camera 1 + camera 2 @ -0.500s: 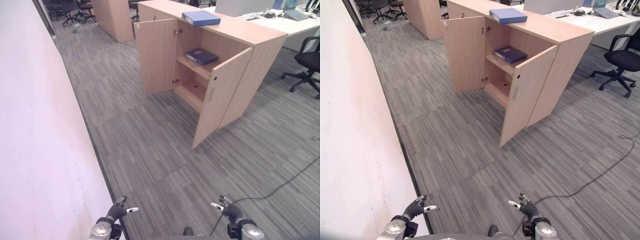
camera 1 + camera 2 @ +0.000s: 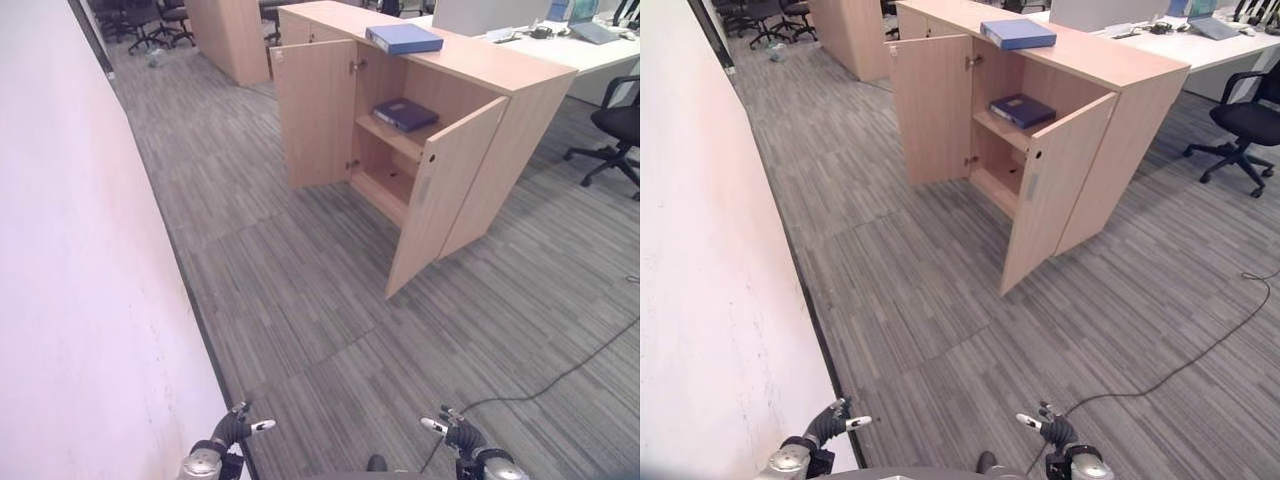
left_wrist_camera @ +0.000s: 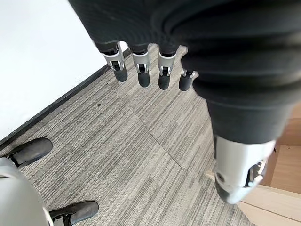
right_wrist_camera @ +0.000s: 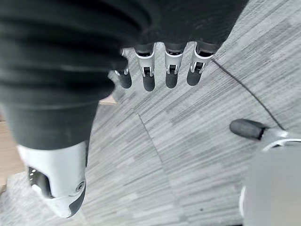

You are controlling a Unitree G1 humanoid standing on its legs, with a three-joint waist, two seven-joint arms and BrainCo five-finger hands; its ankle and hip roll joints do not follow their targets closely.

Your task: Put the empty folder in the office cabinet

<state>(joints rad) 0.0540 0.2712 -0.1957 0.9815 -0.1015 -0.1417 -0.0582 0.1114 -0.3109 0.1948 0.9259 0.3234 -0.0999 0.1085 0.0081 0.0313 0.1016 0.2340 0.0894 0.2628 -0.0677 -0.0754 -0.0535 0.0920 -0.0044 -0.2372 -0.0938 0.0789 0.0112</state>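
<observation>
Along the left edge of the frame, a white wall (image 2: 70,260) is running from top to bottom, meeting grey striped carpet floor (image 2: 300,280).

Lower left: left hand (image 2: 232,430) is hanging low over the carpet, fingers (image 3: 141,70) straight and relaxed, grasping nothing.

Upper centre: office cabinet (image 2: 470,120), light wood, is standing with both doors swung open. Left door (image 2: 312,112) is facing the camera; right door (image 2: 445,190) is angling out toward the lower centre of the frame.

Inside, on the upper shelf (image 2: 390,135): a dark blue folder (image 2: 405,113) is lying flat.

On the cabinet's top surface, at the upper centre-right of the frame: a lighter blue folder (image 2: 404,38) is lying flat, well apart from both hands. Whether either folder is empty cannot be told.

Lower right: right hand (image 2: 455,432) is hanging low over the carpet, fingers (image 4: 160,70) straight and released, holding nothing.

Upper right edge: a black office chair (image 2: 615,125) is standing beside a white desk (image 2: 560,45).
</observation>
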